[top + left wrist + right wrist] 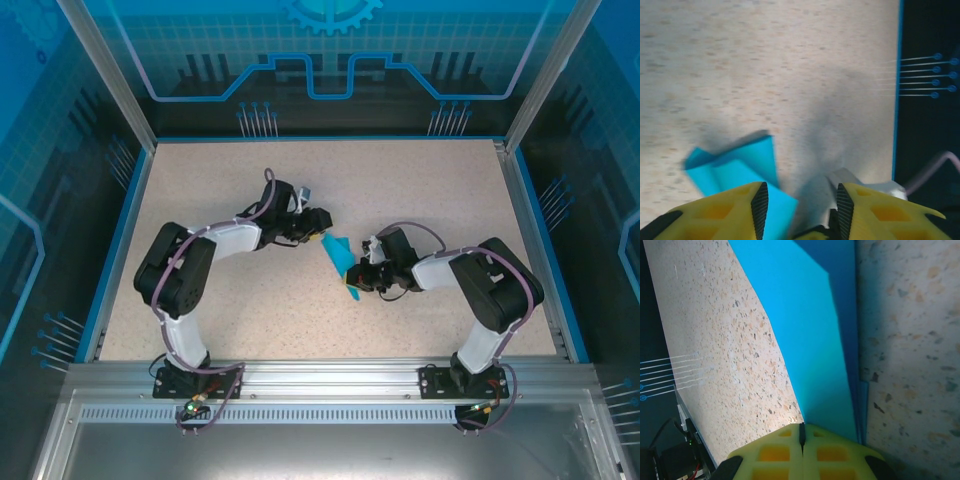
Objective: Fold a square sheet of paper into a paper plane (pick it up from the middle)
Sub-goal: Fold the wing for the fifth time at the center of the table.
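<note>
Right hand [801, 434] pinches plain teal paper [810, 340] — left hand [800, 202] spread.

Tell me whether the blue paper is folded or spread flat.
Folded. The paper shows overlapping layers and angled creased edges in both wrist views, not one flat square.

Top view bright, even overhead light, table [420, 200] evenly lit, faint soft shadows. Left wrist view blurry: teal paper [740, 165] edges smeared, broad grey shadow across table toward its right edge. Right wrist view sharp, near yellow fingers [770, 455] slightly soft.
</note>
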Motion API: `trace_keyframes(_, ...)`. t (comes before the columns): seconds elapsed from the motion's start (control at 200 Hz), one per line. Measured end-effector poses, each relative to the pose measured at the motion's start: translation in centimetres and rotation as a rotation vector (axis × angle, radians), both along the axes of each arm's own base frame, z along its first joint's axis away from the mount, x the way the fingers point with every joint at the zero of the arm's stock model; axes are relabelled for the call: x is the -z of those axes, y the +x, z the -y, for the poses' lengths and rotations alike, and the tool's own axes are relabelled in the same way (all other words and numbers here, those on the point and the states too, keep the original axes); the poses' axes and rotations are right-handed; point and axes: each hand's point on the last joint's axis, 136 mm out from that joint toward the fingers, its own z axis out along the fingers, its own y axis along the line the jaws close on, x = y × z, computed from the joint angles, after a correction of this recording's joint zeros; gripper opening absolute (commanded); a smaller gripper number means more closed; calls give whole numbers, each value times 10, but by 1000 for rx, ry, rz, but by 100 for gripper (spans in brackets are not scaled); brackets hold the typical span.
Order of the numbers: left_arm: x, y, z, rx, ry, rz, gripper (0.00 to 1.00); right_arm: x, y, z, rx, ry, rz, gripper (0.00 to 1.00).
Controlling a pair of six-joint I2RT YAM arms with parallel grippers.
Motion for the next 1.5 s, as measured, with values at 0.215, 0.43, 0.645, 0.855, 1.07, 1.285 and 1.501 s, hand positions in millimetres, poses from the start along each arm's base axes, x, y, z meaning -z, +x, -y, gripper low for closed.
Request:
trace_keyframes(0.215,3,-27,43,113,-22,12,41,0,0,0,0,0,0,2)
trace_keyframes(0.43,56,-33,43,120,26,-91,42,0,-1,0,-3,2,-3,2)
trace_keyframes(0.645,64,-22,41,121,11,-107,44,0,-1,-1,-4,4,-3,2)
trace_keyframes(0.855,63,-13,33,129,16,-94,44,1,-1,0,-6,5,5,2)
trace_keyframes(1.07,64,16,-1,46,58,-61,44,0,-2,0,-13,5,12,2)
trace_keyframes(1.285,64,22,-6,38,78,-68,44,0,-5,1,-27,-6,10,2)
trace_keyframes(1.501,59,24,-13,22,115,-55,47,-1,-5,1,-32,-16,-1,2)
